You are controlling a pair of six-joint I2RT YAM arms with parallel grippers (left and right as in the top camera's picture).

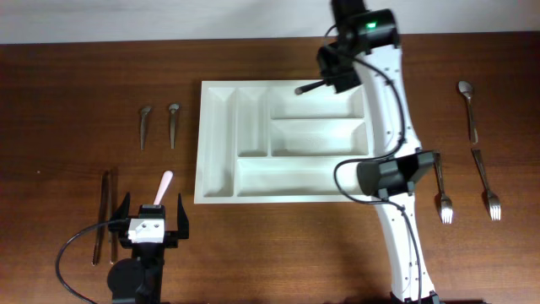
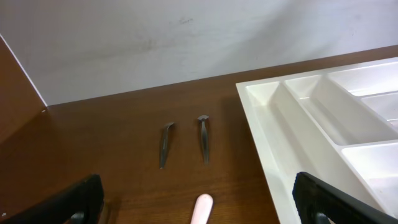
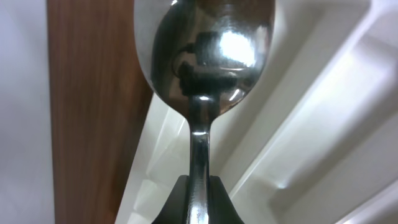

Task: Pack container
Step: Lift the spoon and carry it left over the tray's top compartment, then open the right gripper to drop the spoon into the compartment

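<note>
Wooden table (image 1: pixel 76 76) bearing white five-compartment cutlery tray (image 1: pixel 204 143) at centre. Right gripper (image 3: pixel 199 190) clamped tight on spoon (image 3: pixel 205 56), over tray's far compartments. Left gripper (image 1: pixel 152 209) spread fully wide, gripping nothing, near pink handle (image 1: pixel 164 186).

brown wooden table (image 1: pixel 67 76). left side: two short metal utensils (image 1: pixel 145 127) side by side, pink-handled utensil (image 1: pixel 163 187) nearer. right side: table spoon (image 1: pixel 469 114), two forks (image 1: pixel 488 190) parallel.

Right arm (image 1: pixel 392 93): white links, black joint housings, one lit green indicator (image 1: pixel 369 25), thin black cable (image 1: pixel 337 176) looping off the elbow; left arm (image 1: pixel 135 274): black, with white-bodied left gripper (image 1: pixel 152 207), black fingers (image 1: pixel 182 218), black cable loop (image 1: pixel 63 257) alongside.
</note>
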